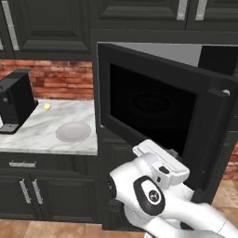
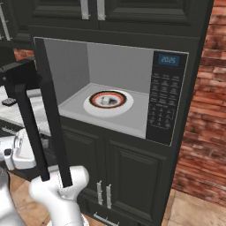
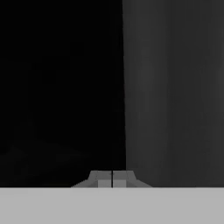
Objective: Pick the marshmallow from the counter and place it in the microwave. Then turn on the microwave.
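The microwave (image 2: 118,62) stands with its dark glass door (image 1: 153,116) swung wide. On the red-ringed white turntable (image 2: 125,107) inside lies the marshmallow (image 2: 106,101), a tiny whitish cube. The keypad (image 2: 162,101) is on the right side of the microwave. My gripper (image 3: 112,179) is shut with nothing between its fingertips. It faces a dark surface very close in front, black on the left and grey on the right. In the left base view my white hand (image 1: 160,162) sits low against the outer face of the door, near its bottom edge.
On the marble counter (image 1: 42,137), left of the microwave, there are a round grey plate (image 1: 73,131), a small yellow ball (image 1: 47,106) and a black coffee machine (image 1: 16,100). The door's bar handle (image 2: 28,132) juts toward the base. Dark cabinets are above and below.
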You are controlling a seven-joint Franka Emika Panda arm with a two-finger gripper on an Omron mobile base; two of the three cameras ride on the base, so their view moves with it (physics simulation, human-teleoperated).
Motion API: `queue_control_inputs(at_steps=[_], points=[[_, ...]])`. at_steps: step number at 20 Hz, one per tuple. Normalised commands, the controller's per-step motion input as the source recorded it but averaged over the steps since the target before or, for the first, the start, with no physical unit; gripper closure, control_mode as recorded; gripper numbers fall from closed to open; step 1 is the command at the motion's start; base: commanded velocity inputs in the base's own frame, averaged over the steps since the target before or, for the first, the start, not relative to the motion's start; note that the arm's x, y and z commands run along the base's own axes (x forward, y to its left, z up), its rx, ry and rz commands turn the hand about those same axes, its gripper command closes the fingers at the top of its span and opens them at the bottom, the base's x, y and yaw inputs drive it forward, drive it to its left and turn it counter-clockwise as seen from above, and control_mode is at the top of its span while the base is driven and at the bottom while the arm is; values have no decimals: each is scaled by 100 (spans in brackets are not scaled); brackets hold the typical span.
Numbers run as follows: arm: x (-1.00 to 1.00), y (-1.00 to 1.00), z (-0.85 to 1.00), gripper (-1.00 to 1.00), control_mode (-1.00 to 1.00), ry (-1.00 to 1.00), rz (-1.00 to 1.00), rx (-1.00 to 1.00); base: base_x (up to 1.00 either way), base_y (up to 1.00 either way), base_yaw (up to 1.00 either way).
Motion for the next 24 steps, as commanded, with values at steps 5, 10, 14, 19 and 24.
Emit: queue_control_inputs(at_steps=[5,10,14,19,24], points=[[38,-19,7,100,-100,3,8,0,0,0,0],[41,-19,6,100,-100,3,8,0,0,0,0],[39,-18,4,100,-100,2,8,0,0,0,0],[41,-20,5,100,-100,3,8,0,0,0,0],[41,-21,5,100,-100,4,8,0,0,0,0]])
